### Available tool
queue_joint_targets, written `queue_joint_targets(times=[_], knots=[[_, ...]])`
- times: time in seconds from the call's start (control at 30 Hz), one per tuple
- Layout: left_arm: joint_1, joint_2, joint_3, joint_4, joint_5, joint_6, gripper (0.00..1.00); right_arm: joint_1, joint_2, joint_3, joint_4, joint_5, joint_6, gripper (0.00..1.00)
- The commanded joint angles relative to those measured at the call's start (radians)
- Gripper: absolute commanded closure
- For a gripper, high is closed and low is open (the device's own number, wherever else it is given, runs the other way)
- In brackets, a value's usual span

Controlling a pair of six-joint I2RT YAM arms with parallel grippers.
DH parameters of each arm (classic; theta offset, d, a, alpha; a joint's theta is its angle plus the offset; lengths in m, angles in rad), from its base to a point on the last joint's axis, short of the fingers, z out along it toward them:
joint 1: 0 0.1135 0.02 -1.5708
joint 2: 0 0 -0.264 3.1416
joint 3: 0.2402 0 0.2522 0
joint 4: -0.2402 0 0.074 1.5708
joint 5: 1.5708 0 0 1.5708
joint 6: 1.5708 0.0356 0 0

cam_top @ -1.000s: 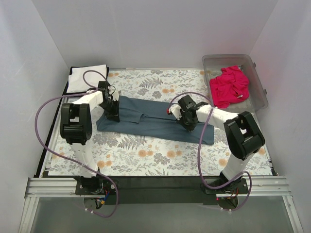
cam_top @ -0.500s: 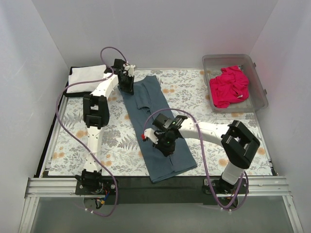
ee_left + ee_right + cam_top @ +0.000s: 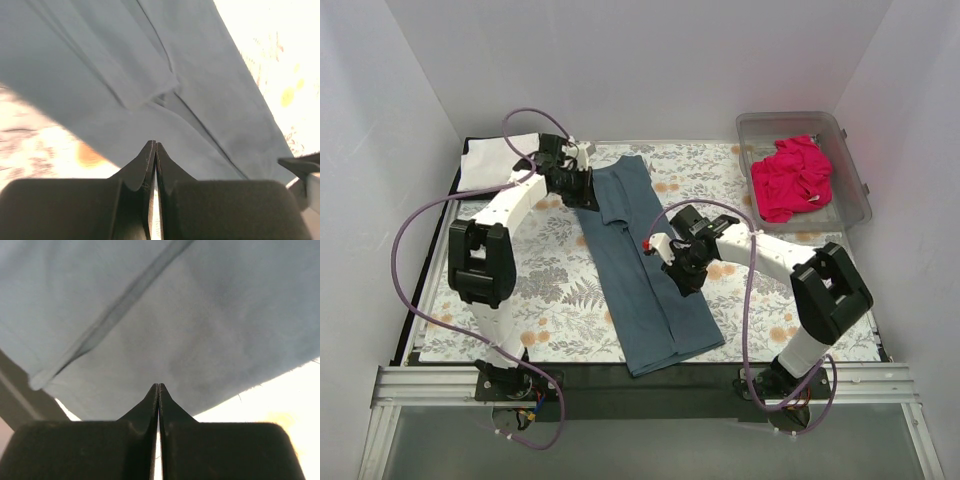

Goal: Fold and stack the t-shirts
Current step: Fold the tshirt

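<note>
The dark slate-blue t-shirt (image 3: 632,262) lies as a long narrow strip running from the back of the table to the front edge. My left gripper (image 3: 582,192) is shut at the strip's far left edge, well above the fabric (image 3: 125,60), with its fingertips (image 3: 156,142) holding nothing. Halfway down the right edge my right gripper (image 3: 688,283) is also shut and empty, its tips (image 3: 158,385) hovering over the cloth (image 3: 200,315). The magenta-pink t-shirt (image 3: 790,178) lies crumpled in the bin. A folded white t-shirt (image 3: 488,160) rests at the back left corner.
The clear plastic bin (image 3: 850,150) stands at the back right. A floral-patterned cloth (image 3: 550,290) covers the table under the shirts. White walls close in on three sides, and the metal rail (image 3: 640,382) with the arm bases runs along the front.
The slate-blue shirt, crosswise a second ago, now lies lengthwise. My left gripper has gone to its far end. My right gripper has shifted to the strip's right edge, jaws fully shut.
</note>
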Motion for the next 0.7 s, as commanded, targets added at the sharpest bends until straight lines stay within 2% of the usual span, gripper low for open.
queue_joint_targets(times=[0.0,0.2,0.37,0.53,0.67], knots=[[-0.027,0.002,-0.105,0.052,0.023,-0.055,1.0,0.003,0.042,-0.007,-0.008,0.017,-0.043,0.99],[-0.035,0.083,-0.119,0.082,-0.006,-0.058,1.0,0.006,0.105,-0.012,0.004,-0.023,-0.041,0.99],[-0.035,0.155,-0.079,0.093,-0.089,-0.028,1.0,0.035,0.144,-0.041,0.03,-0.078,-0.019,0.99],[-0.036,0.272,0.027,0.078,-0.091,-0.005,1.0,0.098,0.19,-0.058,0.07,-0.157,0.017,0.99],[-0.036,0.353,0.139,0.049,-0.094,-0.003,1.0,0.115,0.237,-0.003,0.106,-0.209,0.054,0.99]])
